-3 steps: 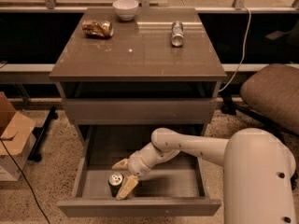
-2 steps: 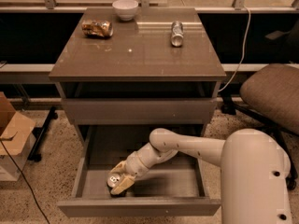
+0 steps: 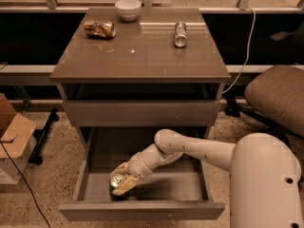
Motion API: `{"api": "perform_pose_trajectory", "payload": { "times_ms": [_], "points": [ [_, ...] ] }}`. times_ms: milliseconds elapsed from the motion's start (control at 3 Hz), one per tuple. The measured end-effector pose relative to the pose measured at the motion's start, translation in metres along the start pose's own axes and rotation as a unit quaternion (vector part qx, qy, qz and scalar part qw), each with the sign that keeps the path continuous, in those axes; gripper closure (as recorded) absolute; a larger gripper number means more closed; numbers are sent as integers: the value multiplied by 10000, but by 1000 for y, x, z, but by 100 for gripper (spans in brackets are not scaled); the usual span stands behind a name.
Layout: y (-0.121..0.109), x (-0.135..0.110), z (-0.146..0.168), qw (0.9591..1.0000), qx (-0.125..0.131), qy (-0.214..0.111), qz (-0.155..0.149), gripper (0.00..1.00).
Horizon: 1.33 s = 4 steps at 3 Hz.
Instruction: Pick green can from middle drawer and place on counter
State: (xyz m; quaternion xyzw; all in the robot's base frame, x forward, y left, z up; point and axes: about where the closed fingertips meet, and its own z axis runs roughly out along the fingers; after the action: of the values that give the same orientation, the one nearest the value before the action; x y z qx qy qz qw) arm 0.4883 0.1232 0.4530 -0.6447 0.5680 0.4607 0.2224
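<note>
The green can [image 3: 115, 192] stands upright in the open middle drawer [image 3: 142, 211], near its front left; its silver top faces up. My gripper [image 3: 121, 180] is down inside the drawer with its fingers on either side of the can, shut on it. The can rests on the drawer floor [image 3: 175, 184]. My white arm reaches in from the lower right. The glossy grey-brown counter [image 3: 137, 56] is above the drawer.
On the counter lie a plain silver can [image 3: 180, 33], a crushed orange-gold can [image 3: 99, 28] and a white bowl [image 3: 128, 8]. A closed drawer front [image 3: 142, 113] sits above the open one. A brown chair [image 3: 280, 94] stands right, a cardboard box [image 3: 12, 137] left.
My gripper has closed on the can. The can has shifted slightly left.
</note>
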Motion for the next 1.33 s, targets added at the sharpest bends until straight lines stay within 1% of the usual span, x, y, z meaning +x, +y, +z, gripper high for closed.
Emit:
{"api": "perform_pose_trajectory", "payload": {
  "times_ms": [333, 667, 1000, 1333],
  "points": [
    [27, -21, -63, 9974, 716, 42, -38, 100],
    [52, -29, -117, 9925, 1214, 160, 8, 100],
    [80, -47, -196, 9836, 1681, 638, 139, 100],
    [96, -67, -249, 9768, 1921, 937, 151, 100]
  ]
}}
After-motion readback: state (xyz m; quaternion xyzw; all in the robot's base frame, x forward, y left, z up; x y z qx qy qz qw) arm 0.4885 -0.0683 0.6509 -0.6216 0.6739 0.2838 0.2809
